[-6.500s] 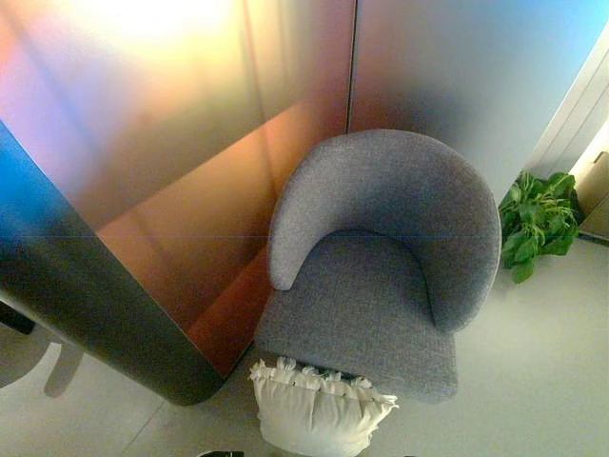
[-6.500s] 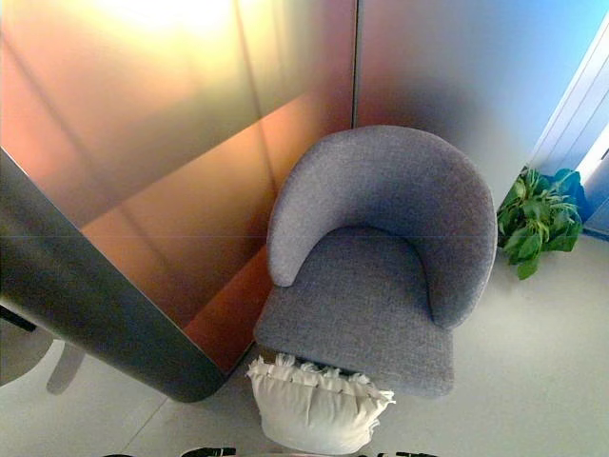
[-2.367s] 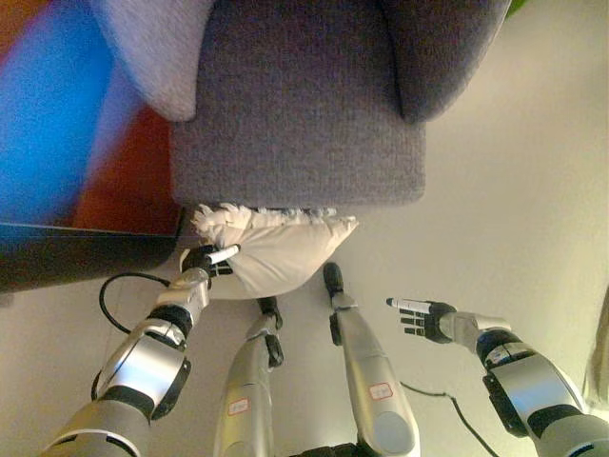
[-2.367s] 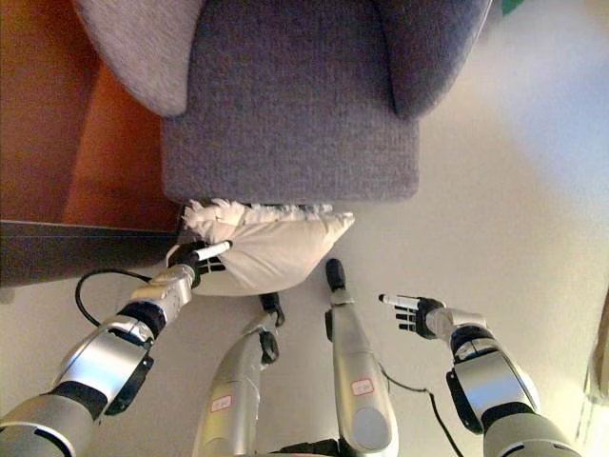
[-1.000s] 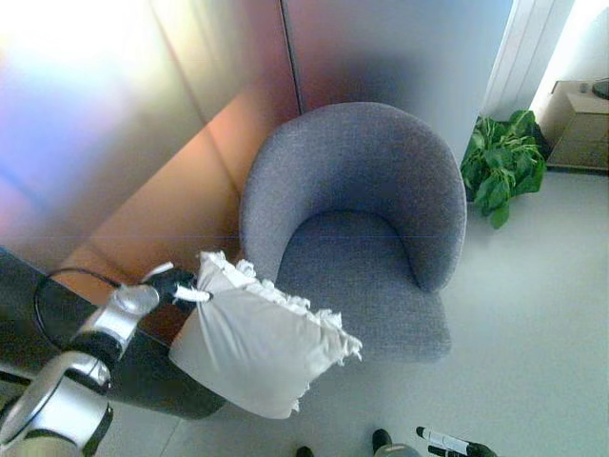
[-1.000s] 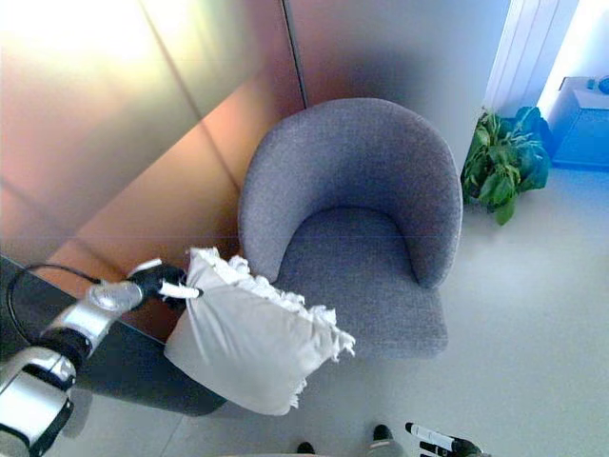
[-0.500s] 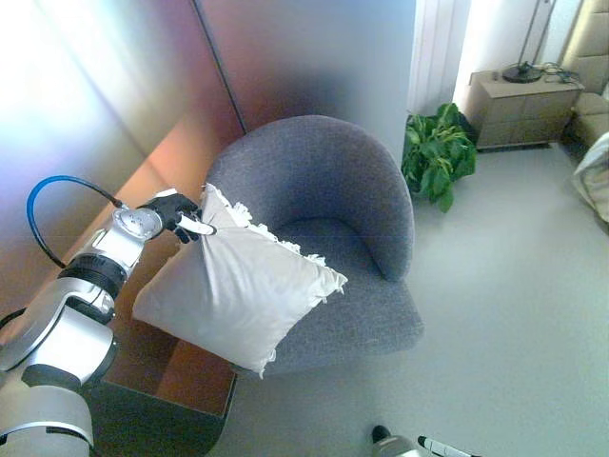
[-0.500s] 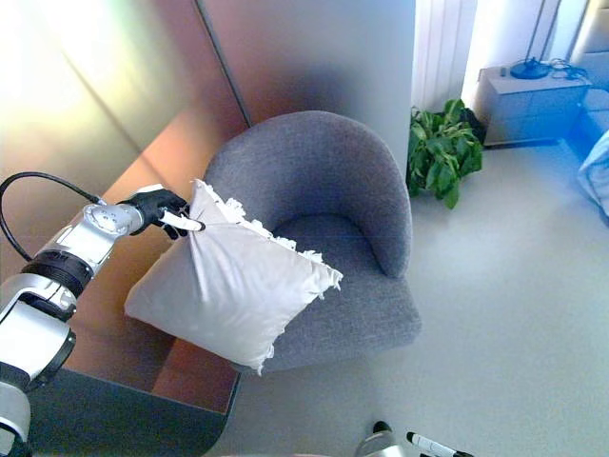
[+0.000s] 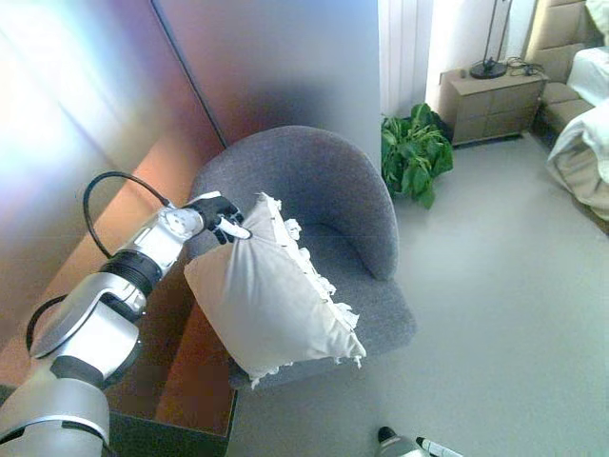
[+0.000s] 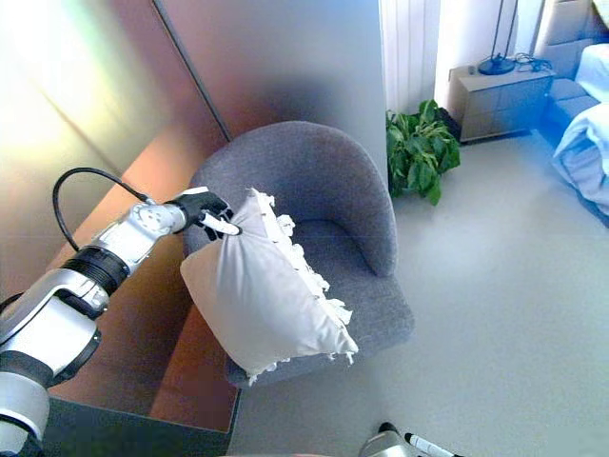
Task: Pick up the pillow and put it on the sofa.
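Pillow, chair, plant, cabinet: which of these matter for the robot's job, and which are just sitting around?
Part of the job: pillow, grey chair, left hand gripping the pillow's corner.
Just there: potted plant, bedside cabinet, lamp, bedding.

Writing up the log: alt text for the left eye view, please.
The robot's left hand pinches a corner of a white frilled pillow, holding it hanging over the front of a grey tub armchair. A potted plant stands on the floor behind the chair.

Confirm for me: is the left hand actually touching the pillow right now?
Touching. In the left eye view the left hand has its fingers pinched on the top corner of the pillow, which hangs from that grip over the grey chair.
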You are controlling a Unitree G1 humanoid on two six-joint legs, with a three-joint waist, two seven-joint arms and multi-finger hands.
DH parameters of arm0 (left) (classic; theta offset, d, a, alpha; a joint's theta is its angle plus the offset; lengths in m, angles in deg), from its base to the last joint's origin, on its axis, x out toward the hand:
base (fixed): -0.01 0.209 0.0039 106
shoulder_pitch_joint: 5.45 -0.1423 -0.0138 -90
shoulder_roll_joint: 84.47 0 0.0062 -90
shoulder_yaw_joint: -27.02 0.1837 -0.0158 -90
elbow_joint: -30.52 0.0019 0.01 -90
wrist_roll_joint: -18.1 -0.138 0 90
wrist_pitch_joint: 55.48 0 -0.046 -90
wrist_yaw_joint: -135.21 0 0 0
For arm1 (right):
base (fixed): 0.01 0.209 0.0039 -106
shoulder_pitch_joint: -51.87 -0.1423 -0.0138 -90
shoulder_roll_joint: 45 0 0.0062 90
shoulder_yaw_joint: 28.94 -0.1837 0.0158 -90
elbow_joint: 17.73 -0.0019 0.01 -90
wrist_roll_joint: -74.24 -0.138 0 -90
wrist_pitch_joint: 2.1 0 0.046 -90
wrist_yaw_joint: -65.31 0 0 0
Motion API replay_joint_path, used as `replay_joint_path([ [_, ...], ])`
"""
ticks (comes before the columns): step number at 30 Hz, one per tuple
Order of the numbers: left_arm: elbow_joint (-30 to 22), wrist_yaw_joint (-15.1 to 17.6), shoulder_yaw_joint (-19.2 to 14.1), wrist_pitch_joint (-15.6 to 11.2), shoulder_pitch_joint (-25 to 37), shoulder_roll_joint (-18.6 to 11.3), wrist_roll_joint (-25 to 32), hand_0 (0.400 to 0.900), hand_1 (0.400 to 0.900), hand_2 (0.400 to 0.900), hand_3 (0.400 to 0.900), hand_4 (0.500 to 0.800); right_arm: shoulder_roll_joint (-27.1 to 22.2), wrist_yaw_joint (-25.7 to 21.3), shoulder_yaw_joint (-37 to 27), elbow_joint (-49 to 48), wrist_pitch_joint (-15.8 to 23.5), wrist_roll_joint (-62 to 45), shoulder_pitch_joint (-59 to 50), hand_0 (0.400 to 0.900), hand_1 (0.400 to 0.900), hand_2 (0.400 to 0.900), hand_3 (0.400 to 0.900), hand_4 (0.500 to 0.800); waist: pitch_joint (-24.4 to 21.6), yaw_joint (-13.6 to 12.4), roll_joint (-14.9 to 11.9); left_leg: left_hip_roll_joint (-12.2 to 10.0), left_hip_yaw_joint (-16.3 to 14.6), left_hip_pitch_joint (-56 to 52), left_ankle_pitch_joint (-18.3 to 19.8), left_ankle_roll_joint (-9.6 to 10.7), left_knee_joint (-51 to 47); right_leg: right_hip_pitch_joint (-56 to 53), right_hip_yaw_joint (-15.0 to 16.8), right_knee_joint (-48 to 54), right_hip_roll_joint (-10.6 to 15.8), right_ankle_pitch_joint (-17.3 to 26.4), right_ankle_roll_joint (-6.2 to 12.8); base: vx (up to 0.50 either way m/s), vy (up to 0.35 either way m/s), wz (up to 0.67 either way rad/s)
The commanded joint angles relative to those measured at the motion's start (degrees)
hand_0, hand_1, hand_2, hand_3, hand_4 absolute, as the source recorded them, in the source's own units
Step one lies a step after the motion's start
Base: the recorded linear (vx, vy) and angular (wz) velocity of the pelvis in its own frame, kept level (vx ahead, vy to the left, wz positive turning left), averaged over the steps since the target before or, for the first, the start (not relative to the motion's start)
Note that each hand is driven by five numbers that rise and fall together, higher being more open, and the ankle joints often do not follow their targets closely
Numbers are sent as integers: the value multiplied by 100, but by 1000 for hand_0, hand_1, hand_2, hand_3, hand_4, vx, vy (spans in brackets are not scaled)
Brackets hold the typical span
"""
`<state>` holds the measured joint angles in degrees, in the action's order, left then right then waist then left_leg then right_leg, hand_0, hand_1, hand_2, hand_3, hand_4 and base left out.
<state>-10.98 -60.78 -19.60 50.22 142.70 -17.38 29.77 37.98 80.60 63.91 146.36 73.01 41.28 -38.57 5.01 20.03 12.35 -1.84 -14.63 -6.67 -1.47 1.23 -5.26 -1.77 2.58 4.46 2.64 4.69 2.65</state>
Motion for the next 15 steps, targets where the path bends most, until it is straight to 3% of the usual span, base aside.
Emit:
replay_joint_path([
  [1, 348, 764, -429, -89, 1610, -447, 131, 400, 400, 400, 400, 500, -54, 45, -13, 118, -79, -134, 172, 900, 900, 900, 900, 800, -458, 71, 0, 320, -135, -223, 598, 81, 371, -24, 40, -210, -112, -367, 507, 20, -53, -9],
  [3, 419, 739, -440, -60, 1614, -469, 209, 400, 400, 400, 400, 500, -53, 88, -42, 128, -41, -86, 227, 900, 900, 900, 900, 800, -460, 96, -12, 309, -147, -206, 596, 81, 381, -1, 66, -200, -127, -353, 508, 3, -45, -7],
  [4, 447, 749, -453, -60, 1607, -477, 268, 473, 473, 473, 473, 544, -53, 107, -47, 132, -27, -63, 247, 900, 900, 900, 900, 800, -457, 103, -16, 302, -153, -196, 595, 79, 383, 13, 72, -203, -130, -352, 508, -10, -32, -5],
  [5, 491, 735, -480, -81, 1599, -483, 352, 900, 900, 900, 900, 800, -51, 130, -45, 136, 0, -44, 265, 900, 900, 900, 900, 800, -452, 108, -22, 296, -159, -189, 596, 75, 387, 22, 72, -204, -131, -352, 506, -10, -24, -4],
  [15, 624, 543, -627, -9, 1315, -599, 383, 900, 900, 900, 900, 800, 28, 142, 68, 109, 158, 66, 340, 900, 900, 900, 900, 800, -473, 22, -114, 271, -138, -173, 593, 68, 398, -10, -14, -166, -119, -337, 500, -1, -3, 2],
])
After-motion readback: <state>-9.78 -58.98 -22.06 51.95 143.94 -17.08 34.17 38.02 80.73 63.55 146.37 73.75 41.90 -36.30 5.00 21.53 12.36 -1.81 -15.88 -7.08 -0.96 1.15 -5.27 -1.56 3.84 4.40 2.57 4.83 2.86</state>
